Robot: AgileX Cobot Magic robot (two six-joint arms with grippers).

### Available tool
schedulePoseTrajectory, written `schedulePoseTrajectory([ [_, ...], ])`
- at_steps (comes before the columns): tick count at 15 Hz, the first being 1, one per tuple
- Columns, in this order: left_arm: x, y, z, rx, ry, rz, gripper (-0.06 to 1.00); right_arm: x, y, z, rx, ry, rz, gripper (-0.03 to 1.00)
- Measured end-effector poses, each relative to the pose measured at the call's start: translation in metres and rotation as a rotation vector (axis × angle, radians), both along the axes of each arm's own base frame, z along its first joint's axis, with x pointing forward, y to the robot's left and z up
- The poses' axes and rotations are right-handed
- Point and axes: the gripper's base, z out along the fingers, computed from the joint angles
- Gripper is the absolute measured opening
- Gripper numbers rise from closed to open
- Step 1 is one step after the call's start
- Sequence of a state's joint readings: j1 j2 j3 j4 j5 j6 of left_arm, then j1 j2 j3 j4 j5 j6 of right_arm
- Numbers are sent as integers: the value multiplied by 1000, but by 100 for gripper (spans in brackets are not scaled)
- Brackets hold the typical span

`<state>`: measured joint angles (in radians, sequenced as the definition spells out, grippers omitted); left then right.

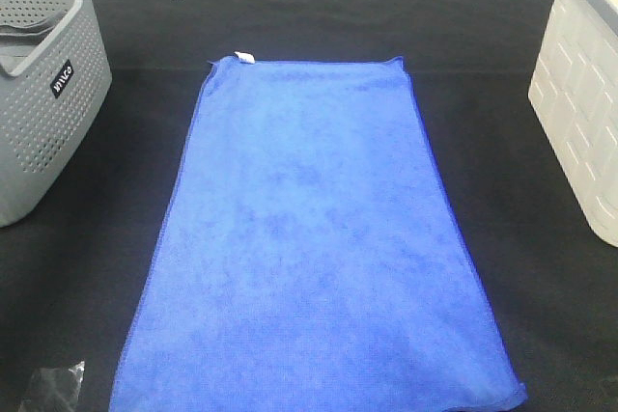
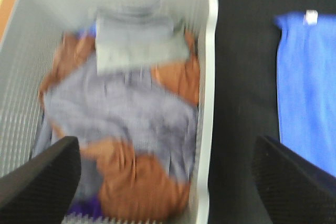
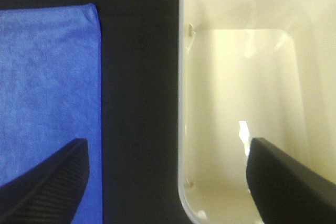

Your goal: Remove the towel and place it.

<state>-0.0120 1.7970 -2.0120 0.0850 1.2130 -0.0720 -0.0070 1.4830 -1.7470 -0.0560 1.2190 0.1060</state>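
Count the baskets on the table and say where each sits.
2. A grey basket stands left of the towel, holding crumpled cloths. A white basket stands right of it, with nothing inside that shows. Both are cut off by the frame; others may lie outside view.

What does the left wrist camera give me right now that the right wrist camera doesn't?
Only the left wrist view shows the inside of the grey basket, holding a blurred heap of orange and grey cloths, plus the towel's white tag. Only the right wrist view shows the inside of the cream bin, with nothing visible in the part it shows. Both share an edge strip of the blue towel lying flat on the black tablecloth, and each shows its own gripper, left gripper and right gripper, open and holding nothing.
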Motion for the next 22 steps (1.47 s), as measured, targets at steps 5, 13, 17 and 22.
schedulePoseTrajectory([
  [5,-149,4,16,28,-89,12,82,-146,0,7,-10,-124,-4,77],
  [13,-309,12,-45,113,-313,19,82,-278,-4,-83,-72,-215,-24,77],
  [17,-358,13,-92,110,-398,26,82,-302,-4,-116,-92,-283,-7,77],
  [22,-403,9,-126,41,-436,23,82,-321,-4,-156,-94,-343,-8,77],
])
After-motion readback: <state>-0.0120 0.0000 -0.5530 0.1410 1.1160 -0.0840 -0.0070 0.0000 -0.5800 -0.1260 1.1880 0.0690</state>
